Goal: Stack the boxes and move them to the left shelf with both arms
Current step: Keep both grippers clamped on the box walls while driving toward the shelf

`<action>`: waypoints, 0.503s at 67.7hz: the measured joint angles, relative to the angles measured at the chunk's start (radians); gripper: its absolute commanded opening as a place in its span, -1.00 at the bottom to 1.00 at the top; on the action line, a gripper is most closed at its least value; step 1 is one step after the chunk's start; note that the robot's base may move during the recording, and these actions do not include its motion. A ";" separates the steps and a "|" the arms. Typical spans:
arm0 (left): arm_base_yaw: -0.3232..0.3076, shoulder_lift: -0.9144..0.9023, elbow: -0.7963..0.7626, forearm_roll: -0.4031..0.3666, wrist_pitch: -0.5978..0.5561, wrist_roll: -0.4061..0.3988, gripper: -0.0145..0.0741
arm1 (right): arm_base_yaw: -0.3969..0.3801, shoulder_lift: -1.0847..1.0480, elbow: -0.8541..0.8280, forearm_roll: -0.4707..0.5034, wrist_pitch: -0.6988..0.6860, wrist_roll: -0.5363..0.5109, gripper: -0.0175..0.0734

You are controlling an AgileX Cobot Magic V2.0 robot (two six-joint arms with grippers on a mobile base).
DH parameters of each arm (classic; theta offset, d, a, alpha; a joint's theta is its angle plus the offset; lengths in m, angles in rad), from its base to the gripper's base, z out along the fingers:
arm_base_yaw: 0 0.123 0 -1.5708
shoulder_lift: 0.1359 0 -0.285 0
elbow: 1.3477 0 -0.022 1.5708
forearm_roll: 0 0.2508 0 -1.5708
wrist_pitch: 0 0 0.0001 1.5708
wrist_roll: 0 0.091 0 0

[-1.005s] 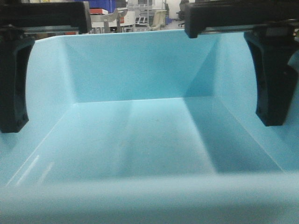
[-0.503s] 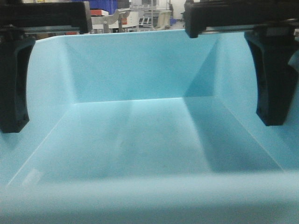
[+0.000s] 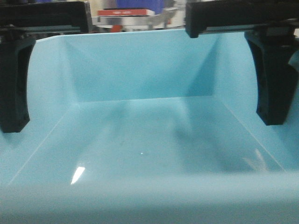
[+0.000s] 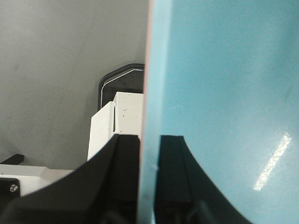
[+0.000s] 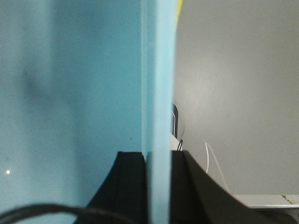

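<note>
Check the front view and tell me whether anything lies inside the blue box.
No, the blue box shows a bare floor with only light glints on it.

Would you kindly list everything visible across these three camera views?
light blue tub: one, light blue, fills the front view, nothing inside.
pink edge: one thin strip, salmon, along the tub's outer left wall; the rest is hidden.
background clutter: blurred red, white and blue shapes beyond the far rim.
white block: one, white, beside the tub's left wall.
grey surface: behind both side walls.
left gripper: black, clamped across the left wall.
right gripper: black, clamped across the right wall.
</note>
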 measured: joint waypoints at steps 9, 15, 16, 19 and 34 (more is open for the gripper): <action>0.000 0.000 0.000 0.000 0.000 0.000 -0.68 | 0.000 0.000 0.000 -0.002 0.000 0.000 -0.49; 0.000 0.000 0.000 -0.002 0.002 0.000 -0.68 | 0.000 0.000 0.000 -0.002 0.000 0.000 -0.49; 0.000 0.000 0.000 -0.002 0.002 0.000 -0.68 | 0.000 0.000 0.000 -0.002 0.000 0.000 -0.49; 0.000 0.000 0.000 -0.003 0.002 0.000 -0.68 | 0.000 0.000 0.000 -0.002 0.000 0.000 -0.49; 0.000 0.000 0.000 -0.009 0.004 0.000 -0.68 | 0.000 0.000 0.000 -0.004 0.000 0.000 -0.49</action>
